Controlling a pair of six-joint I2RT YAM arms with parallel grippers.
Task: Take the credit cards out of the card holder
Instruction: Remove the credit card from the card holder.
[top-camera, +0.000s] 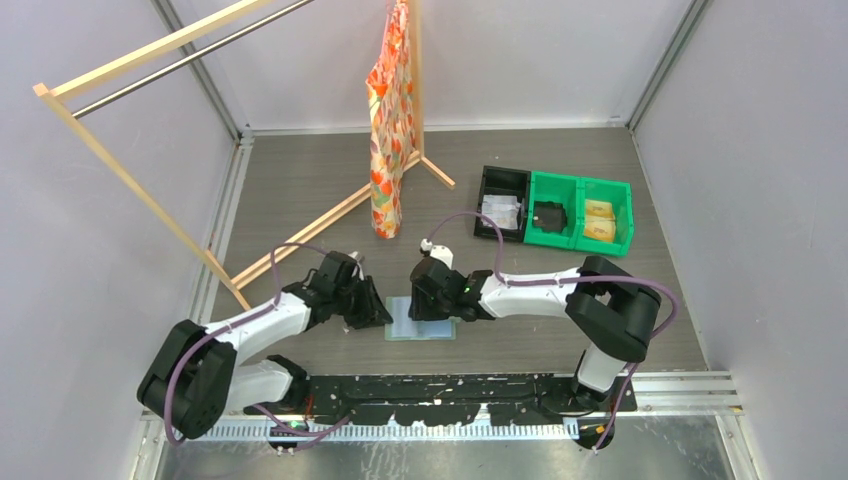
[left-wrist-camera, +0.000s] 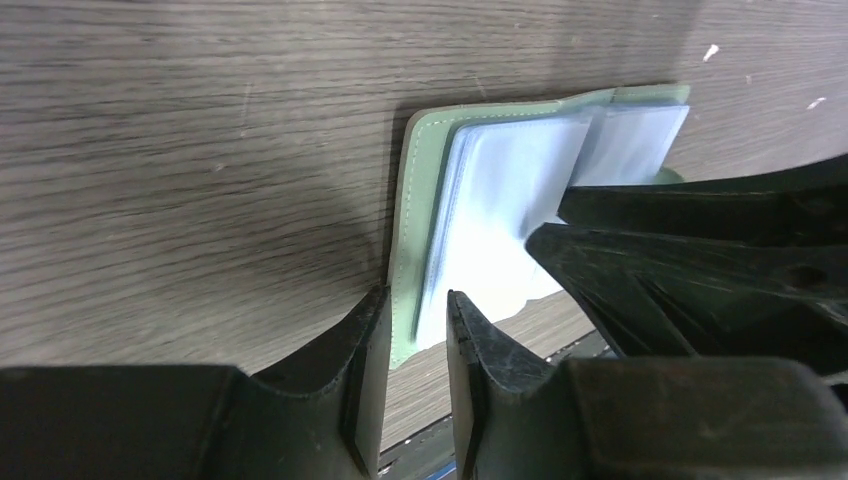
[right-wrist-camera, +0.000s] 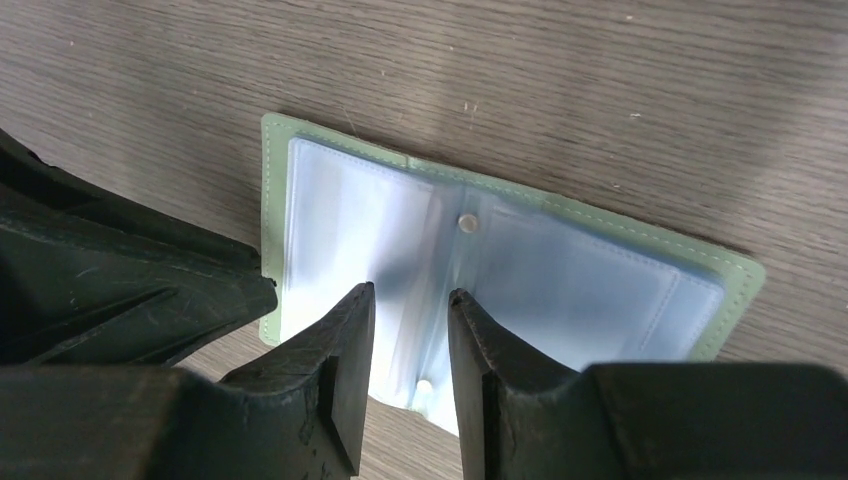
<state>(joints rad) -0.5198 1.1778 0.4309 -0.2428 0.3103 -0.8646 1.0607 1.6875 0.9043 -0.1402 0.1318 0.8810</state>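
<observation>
The sage-green card holder (top-camera: 420, 322) lies open and flat on the wood table between my two grippers, its pale blue-grey clear pockets facing up (right-wrist-camera: 560, 270). No credit cards can be made out in the pockets. My left gripper (top-camera: 378, 312) is at the holder's left edge, jaws a little apart, with the green edge (left-wrist-camera: 405, 250) and the sleeve pages reaching into the gap (left-wrist-camera: 418, 295) without being pinched. My right gripper (top-camera: 432, 305) hangs low over the centre fold, open, its jaws (right-wrist-camera: 412, 290) straddling the loose middle sleeves. The two grippers nearly touch.
A black bin (top-camera: 503, 212) and two joined green bins (top-camera: 580, 215) with small items stand at the back right. A wooden clothes rack (top-camera: 330, 225) with an orange patterned cloth (top-camera: 390, 130) crosses the back left. The black base rail (top-camera: 470, 400) runs along the near edge.
</observation>
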